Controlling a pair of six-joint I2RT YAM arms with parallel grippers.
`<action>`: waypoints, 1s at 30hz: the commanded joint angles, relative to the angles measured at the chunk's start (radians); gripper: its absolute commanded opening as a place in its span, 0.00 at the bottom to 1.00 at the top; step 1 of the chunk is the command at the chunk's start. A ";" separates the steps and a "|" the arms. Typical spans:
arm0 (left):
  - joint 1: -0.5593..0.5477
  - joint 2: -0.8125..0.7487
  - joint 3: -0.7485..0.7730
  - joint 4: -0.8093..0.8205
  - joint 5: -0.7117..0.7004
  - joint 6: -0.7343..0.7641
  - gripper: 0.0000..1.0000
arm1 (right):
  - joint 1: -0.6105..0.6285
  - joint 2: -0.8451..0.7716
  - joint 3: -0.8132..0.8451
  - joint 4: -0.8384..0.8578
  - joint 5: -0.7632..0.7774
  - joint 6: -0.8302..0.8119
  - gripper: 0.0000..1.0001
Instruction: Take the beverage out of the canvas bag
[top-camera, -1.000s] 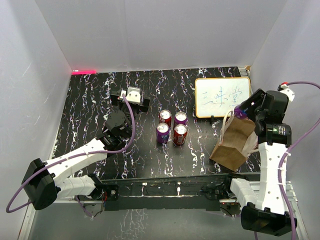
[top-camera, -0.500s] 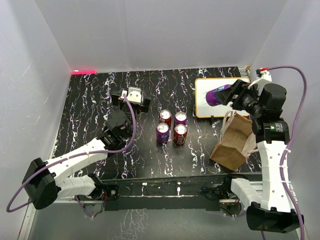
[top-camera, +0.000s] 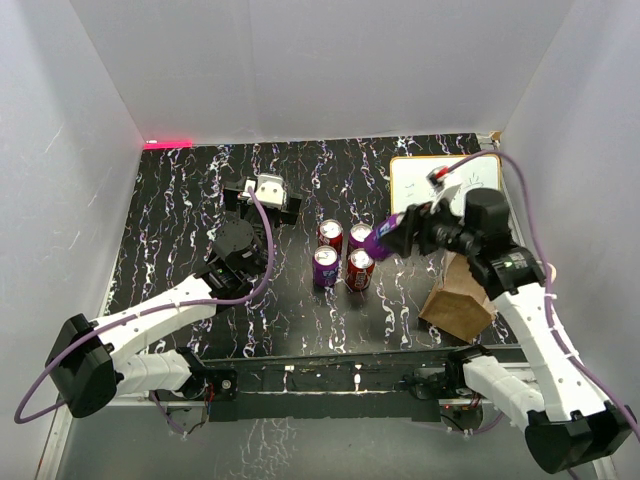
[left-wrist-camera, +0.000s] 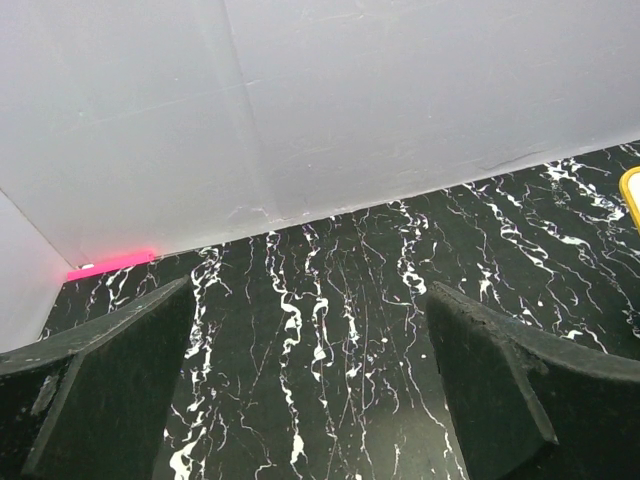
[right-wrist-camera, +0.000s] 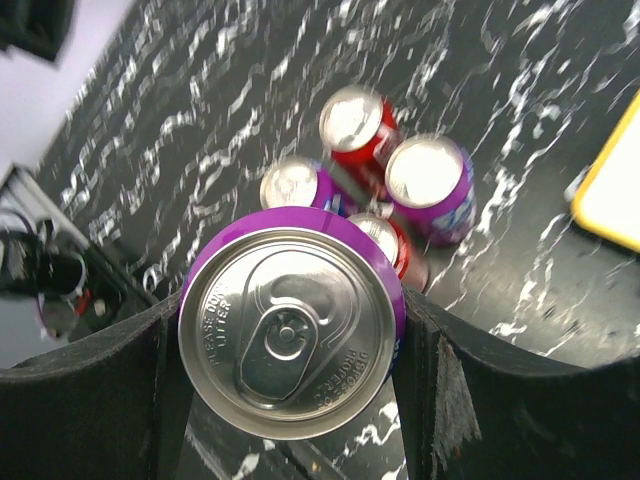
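The right gripper (top-camera: 392, 238) is pinching a purple aluminium drink can (right-wrist-camera: 290, 330) by its sides. In the right wrist view its two black fingers (right-wrist-camera: 470, 400) are pressing against opposite flanks of the can, and the silver pull-tab top is facing the camera. The can is hanging in the air, clear out of the tan-brown boxy canvas bag (top-camera: 455, 300) and to the bag's left.

The bag is sitting on the black, white-veined marbled tabletop (top-camera: 180, 220), and the right arm is crossing over its top, so its opening is not showing. Farther left of the bag, just beyond the held can, four upright cans are standing in a tight square: a red one (top-camera: 330, 235), a purple one (top-camera: 362, 237), another purple one (top-camera: 326, 266) and another red one (top-camera: 360, 268). Behind the bag, a white board with a yellow rim (top-camera: 415, 195) is lying flat.

Far to the bag's left, past the four cans, the left gripper (top-camera: 266, 190) is hovering with its fingers (left-wrist-camera: 100, 390) spread wide and gripping nothing.
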 joint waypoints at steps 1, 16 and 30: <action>0.012 0.009 0.015 0.027 -0.001 0.005 0.97 | 0.144 -0.032 -0.063 0.139 0.148 -0.014 0.08; 0.018 0.014 0.014 0.028 0.000 0.008 0.97 | 0.793 0.243 -0.197 0.413 0.747 0.006 0.08; 0.018 0.001 0.010 0.037 0.000 0.016 0.97 | 0.822 0.384 -0.254 0.563 0.796 0.014 0.09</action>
